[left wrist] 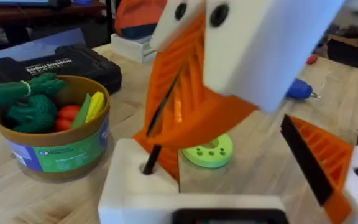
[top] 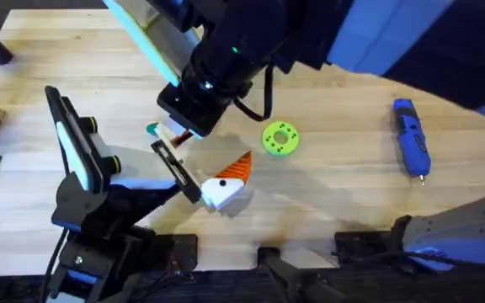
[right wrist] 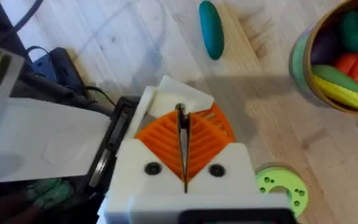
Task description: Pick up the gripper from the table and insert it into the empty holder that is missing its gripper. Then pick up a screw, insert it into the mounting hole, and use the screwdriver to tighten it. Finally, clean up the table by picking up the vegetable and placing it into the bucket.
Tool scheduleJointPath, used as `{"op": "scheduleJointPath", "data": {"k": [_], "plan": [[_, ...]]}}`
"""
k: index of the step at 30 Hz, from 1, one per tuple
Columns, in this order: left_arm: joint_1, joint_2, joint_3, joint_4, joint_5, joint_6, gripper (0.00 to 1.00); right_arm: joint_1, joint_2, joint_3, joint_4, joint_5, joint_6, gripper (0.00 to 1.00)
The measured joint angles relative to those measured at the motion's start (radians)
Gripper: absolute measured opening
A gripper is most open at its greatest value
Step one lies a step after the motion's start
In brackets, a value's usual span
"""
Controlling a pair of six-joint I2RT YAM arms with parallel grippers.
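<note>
Gripper: the white block with its orange ribbed wedge [left wrist: 126, 186] sits at one end of the holder [top: 175, 168], the thin black bar that ends the left arm's white-and-black wrist. It looks seated, not loose on the table [top: 335, 185].
Right gripper: the right gripper [right wrist: 182, 124] reaches across from above, its orange pads pressed together on a thin black pin [left wrist: 157, 134], most likely the screw.
Why held so: the pin is pinched along its length and slanted down, so its lower end meets the hole in the white block. Whether it has entered the hole cannot be told.
Left gripper: the left gripper [left wrist: 247, 155] stands spread wide and grips nothing. Its fitted finger [top: 228, 178] is at the bar's far end, which leaves room for the right arm to work.
Step, as judged: screw insertion, with tightening and clean-up not yet done.
Screwdriver: the blue screwdriver [top: 411, 139] lies well apart on the right side of the table, untouched.
Vegetable: the teal oval piece [right wrist: 211, 30] lies on the wood near the bucket [left wrist: 55, 149], not in it.
Green disc: the green disc [top: 280, 139] sits just beyond the holder.
</note>
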Motion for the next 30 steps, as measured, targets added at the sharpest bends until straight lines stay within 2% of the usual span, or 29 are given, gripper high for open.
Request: {"op": "scheduleJointPath", "data": {"k": [30], "plan": [[0.0, 0.0, 0.0, -0.001, -0.001, -0.001, 0.985, 0.005, 0.004, 0.0, 0.001, 0.02, 0.0, 0.007]]}}
